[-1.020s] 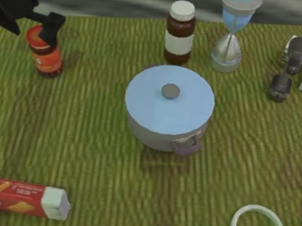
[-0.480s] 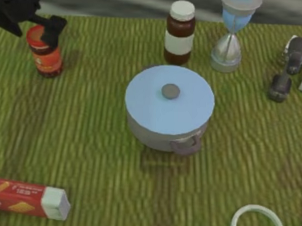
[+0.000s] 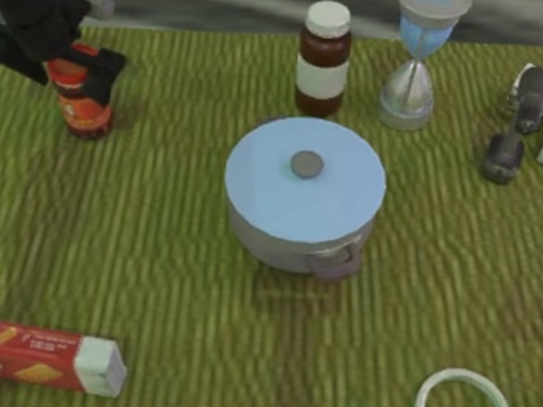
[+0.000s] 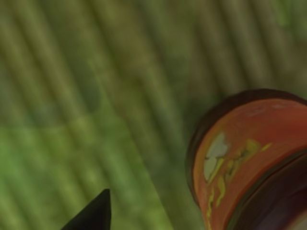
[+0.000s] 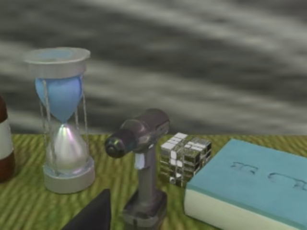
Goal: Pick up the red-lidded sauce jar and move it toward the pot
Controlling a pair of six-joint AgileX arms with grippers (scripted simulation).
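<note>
The red-lidded sauce jar (image 3: 83,105) stands upright at the table's far left; its orange-red label (image 4: 240,158) shows in the lower-right corner of the left wrist view. My left gripper (image 3: 66,64) is over it, open, with one dark finger on each side of the red lid. One fingertip (image 4: 98,211) shows apart from the jar, with green mat between them. The pot (image 3: 304,191), grey with a pale-blue lid, sits at the table's middle, well to the right of the jar. My right gripper is out of the top view; one fingertip (image 5: 98,211) shows in its wrist view with nothing held.
A brown jar with a white lid (image 3: 323,60) and an hourglass (image 3: 420,61) stand behind the pot. A drill (image 3: 518,124) and a teal book (image 5: 249,187) lie at the right edge. A cracker box (image 3: 44,356) and a white ring (image 3: 464,401) lie near the front.
My left gripper has come down and shifted slightly right, so its fingers now straddle the jar's lid. The jar and the pot have not moved.
</note>
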